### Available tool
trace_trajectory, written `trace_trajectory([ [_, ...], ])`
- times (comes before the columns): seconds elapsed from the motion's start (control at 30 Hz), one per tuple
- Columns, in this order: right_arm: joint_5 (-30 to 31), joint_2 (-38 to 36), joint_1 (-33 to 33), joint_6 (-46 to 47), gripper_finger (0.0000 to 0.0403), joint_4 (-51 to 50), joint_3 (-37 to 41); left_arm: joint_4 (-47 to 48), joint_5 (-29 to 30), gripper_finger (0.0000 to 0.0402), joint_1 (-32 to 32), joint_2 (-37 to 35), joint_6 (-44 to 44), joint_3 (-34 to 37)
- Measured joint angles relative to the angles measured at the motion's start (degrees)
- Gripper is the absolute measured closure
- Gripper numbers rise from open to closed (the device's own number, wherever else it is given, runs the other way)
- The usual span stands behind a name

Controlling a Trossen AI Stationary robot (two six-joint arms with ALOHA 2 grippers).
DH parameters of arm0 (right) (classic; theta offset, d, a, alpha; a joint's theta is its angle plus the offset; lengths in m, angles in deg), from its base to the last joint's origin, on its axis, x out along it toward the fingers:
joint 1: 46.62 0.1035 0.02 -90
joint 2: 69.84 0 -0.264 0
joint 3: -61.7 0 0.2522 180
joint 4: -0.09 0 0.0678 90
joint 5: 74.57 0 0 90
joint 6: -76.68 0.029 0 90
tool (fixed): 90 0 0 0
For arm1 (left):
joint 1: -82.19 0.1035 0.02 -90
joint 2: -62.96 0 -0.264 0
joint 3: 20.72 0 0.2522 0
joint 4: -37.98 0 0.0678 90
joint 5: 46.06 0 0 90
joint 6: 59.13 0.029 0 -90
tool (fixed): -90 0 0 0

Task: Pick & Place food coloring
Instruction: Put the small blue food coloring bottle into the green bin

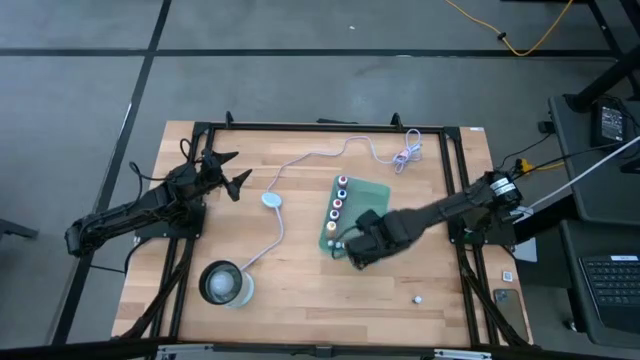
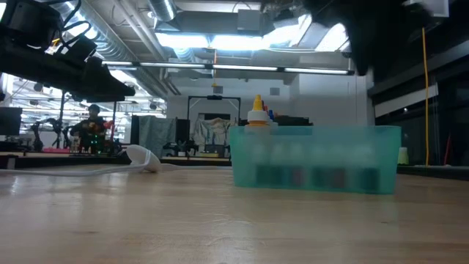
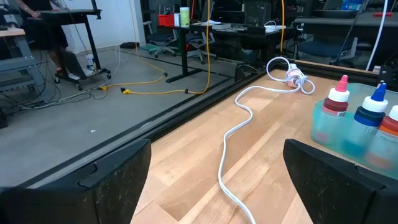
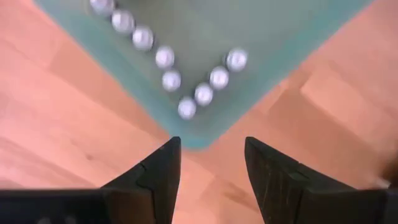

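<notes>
Dark fingers (image 4: 155, 180) of my right gripper (image 4: 208, 165) hang parted and empty over the green tray (image 4: 199, 137) corner — food coloring (image 4: 186, 107) bottles stand inside. Best to centre one cap before descending — neighbours crowd close. Left gripper (image 1: 228, 170) waits apart, open.

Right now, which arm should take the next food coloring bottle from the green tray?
The right. Its claw hangs open directly over the corner of the green tray, beside the row of food coloring bottles. The left claw is open but parked at the table's far left, across the white cable.
</notes>
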Motion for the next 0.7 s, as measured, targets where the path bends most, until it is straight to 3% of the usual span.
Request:
trace_trajectory([
  [0.5, -1.1, 0.0, 14.7, 23.0, 0.0224, -1.3, 4.8, 0.0, 0.0, 0.0041, 0.0, 0.0, 0.0, 0.0],
  [0.7, -5.0, 0.0, 18.9, 31.3, 0.0224, -0.5, 8.6, 0.0, 0.0, 0.0041, 0.0, 0.0, 0.0, 0.0],
])
